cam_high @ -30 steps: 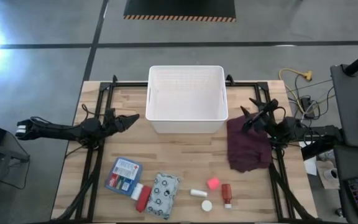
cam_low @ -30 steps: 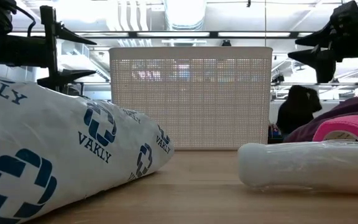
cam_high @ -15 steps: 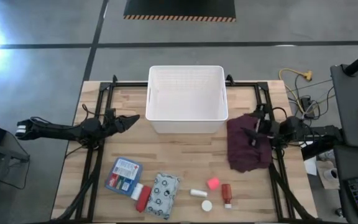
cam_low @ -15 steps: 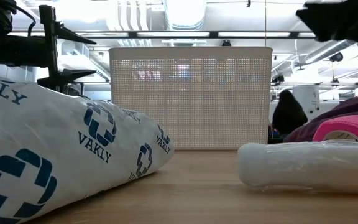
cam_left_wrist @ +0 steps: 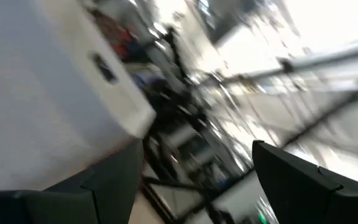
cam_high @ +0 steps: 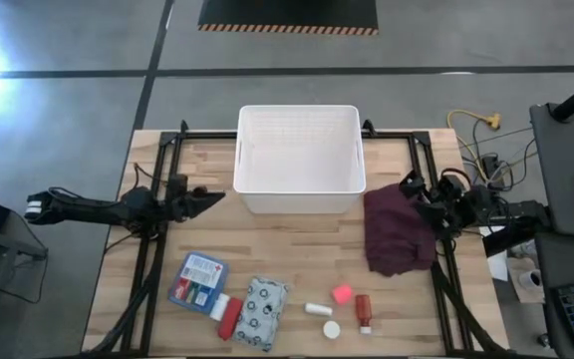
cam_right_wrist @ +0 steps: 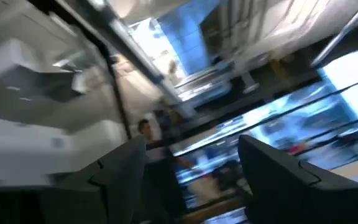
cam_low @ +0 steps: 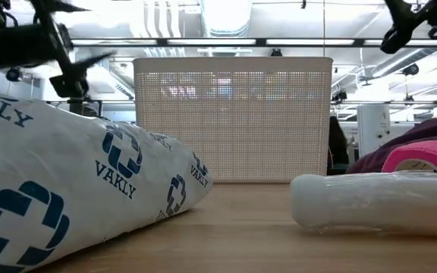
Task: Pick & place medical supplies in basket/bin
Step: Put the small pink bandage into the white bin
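I am looking down at the supplies lying in a loose row along the near edge of the worktop [cam_high: 267, 239], all well apart from the white tub [cam_high: 300, 160], which is sitting empty at the far middle. Nothing is picked up yet.

I am judging the blue flat packet [cam_high: 197, 278] as light but thin and lying flat, so I expect to pinch it at an edge. The white patterned pouch [cam_high: 263, 311] looks soft and puffy; in the low view it [cam_low: 74, 182] is bulging, so a grip across its middle should hold. A red tube [cam_high: 230, 315] is touching or just beside both packet and pouch, which is crowding that grasp. The pink bandage roll, the small white roll in clear plastic, the round white item and the other red tube [cam_high: 364, 311] are small, hard and probably light; the white roll and tube may roll, so I am planning to close across their short axis.

The maroon cloth [cam_high: 399, 232] is lying beside the tub on the right side, with the right gripper [cam_high: 412, 195] hovering at its far edge, fingers parted and holding nothing. The left gripper [cam_high: 199, 200] is hovering left of the tub, also spread and empty. The tub's tall walls are standing between either arm and the drop point.
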{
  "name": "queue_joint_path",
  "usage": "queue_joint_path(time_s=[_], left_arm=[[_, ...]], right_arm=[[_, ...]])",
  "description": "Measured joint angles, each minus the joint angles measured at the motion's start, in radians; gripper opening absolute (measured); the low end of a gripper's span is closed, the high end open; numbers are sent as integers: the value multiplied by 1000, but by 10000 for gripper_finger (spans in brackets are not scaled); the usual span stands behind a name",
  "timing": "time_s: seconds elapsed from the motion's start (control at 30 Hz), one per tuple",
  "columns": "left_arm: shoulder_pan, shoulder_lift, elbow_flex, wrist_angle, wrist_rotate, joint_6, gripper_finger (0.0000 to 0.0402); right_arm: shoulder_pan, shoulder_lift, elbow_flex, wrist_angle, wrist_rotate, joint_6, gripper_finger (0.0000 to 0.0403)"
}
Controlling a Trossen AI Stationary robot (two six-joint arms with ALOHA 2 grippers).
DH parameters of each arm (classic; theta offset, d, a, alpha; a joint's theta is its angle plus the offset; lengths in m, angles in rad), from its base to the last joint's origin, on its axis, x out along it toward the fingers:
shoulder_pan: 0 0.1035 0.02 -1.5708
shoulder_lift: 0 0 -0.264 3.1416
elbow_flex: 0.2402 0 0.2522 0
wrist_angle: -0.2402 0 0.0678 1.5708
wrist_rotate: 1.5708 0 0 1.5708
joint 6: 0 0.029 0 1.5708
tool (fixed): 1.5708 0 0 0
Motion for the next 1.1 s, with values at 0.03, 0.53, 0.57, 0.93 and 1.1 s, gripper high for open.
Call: queue_joint_path(time_s=[0.03,0.53,0.57,0.93,1.1], left_arm=[[0,1,13,-2,53,22,285],[-108,295,630,-864,262,451,285],[-129,337,659,-929,261,452,285],[-412,675,710,-1027,250,421,285],[-461,715,689,-996,243,342,285]], right_arm=[[0,14,1,4,-16,77,249],[85,590,306,-372,-579,344,249],[95,620,320,-409,-579,372,249],[164,854,441,-458,-488,653,249],[158,930,526,-467,-385,784,249]])
